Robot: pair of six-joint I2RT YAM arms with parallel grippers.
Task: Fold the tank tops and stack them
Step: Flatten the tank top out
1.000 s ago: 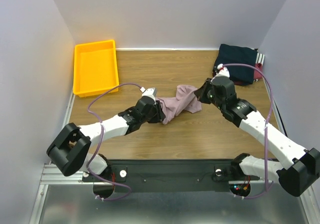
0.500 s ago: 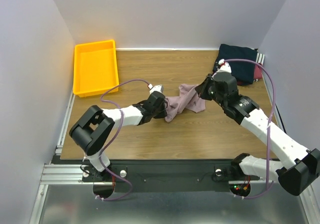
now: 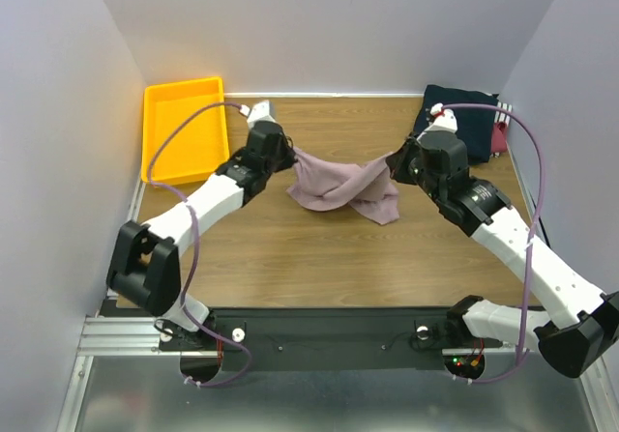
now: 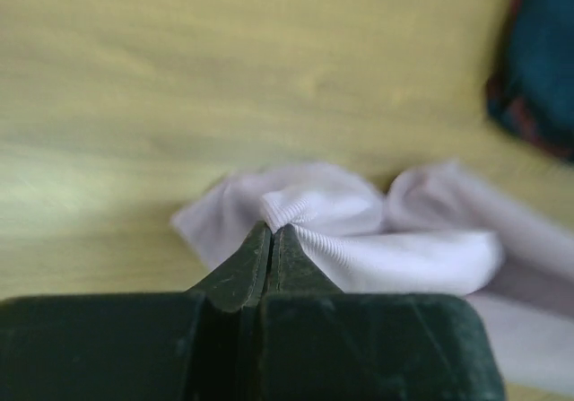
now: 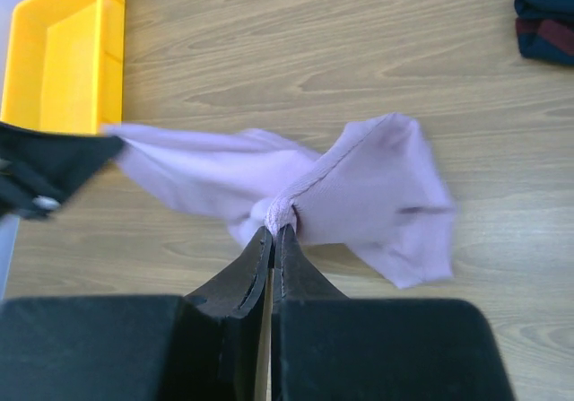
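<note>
Cloth spans the middle of the bench (image 3: 290, 253): the pink tank top (image 3: 338, 186) hangs stretched between both arms, sagging in the centre. The left tool (image 3: 288, 158) is pinched tight on its left edge, and the right tool (image 3: 391, 166) is clamped on its right hem. The folded tank tops (image 3: 464, 123), navy and maroon, lie far right; the yellow tray (image 3: 184, 132) sits far left.

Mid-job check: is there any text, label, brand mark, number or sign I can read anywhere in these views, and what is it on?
None is readable.
pink tank top, pinched by the left gripper and the right gripper: plain cloth, no tag or print showing.
yellow tray: no marking visible.
folded dark tops: white stripes at the edge, a pattern rather than letters.
Arm housings: no lettering can be made out.
</note>
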